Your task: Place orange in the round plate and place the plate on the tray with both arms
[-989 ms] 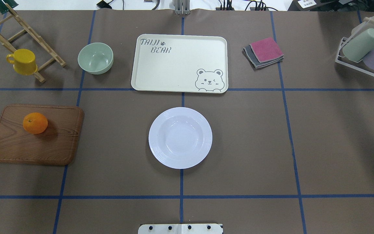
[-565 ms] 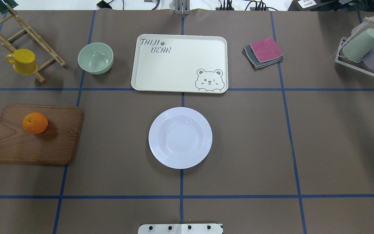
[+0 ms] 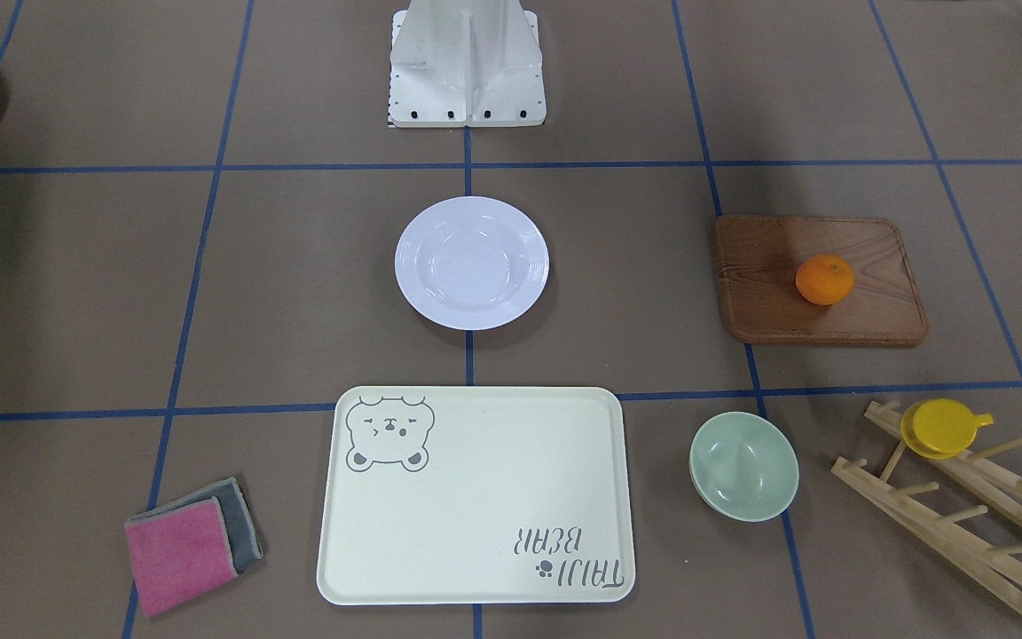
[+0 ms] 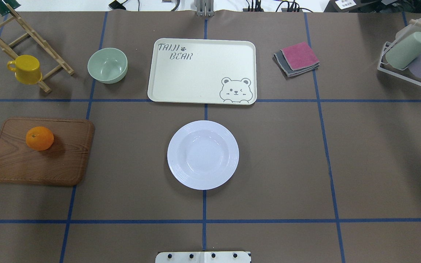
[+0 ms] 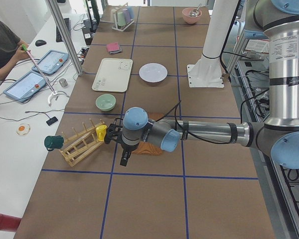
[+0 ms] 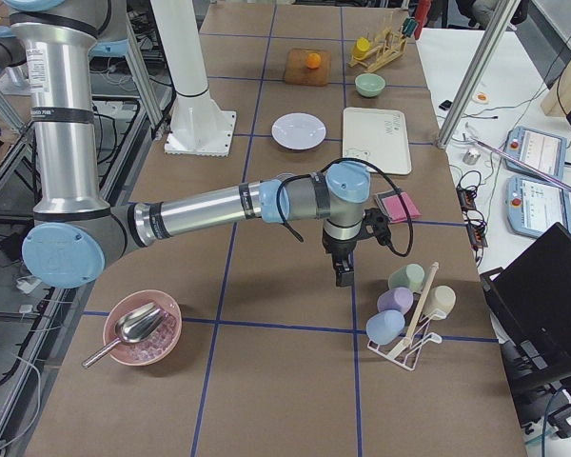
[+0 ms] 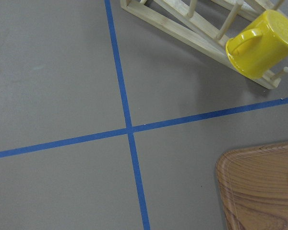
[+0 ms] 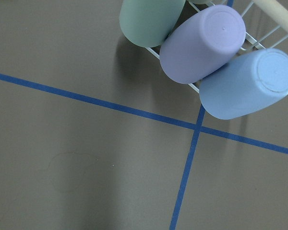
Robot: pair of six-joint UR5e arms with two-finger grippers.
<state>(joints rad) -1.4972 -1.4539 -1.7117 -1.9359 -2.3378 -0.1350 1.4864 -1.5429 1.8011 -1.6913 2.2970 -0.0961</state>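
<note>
The orange [image 4: 40, 138] sat on the brown wooden board [image 4: 64, 164] at the table's left side, near the board's middle. The round plate [image 4: 175, 171] lay empty at the table's middle, well apart from the board. The tray [image 4: 196, 76] lay bare just beyond the plate, apart from it. A mint-green bowl [image 4: 107, 65] stood left of the tray, and folded pink and grey cloths [image 4: 298, 58] lay to its right.

Neither arm appeared in the overhead or front-facing views; only the side cameras caught them. The left gripper [image 5: 124, 158] hung pointing down over the table to the left of the board, near the wooden rack [image 5: 79, 144] that held a yellow cup [image 5: 100, 132]. The right gripper [image 6: 343, 274] hung pointing down near the wire rack of pastel cups [image 6: 404, 309]. Whether either one's fingers were spread or closed could not be told.

The left wrist camera showed only the yellow cup on its wooden rack, a board corner [image 7: 259, 191] and crossed blue tape; the right wrist camera showed three cup bottoms.
</note>
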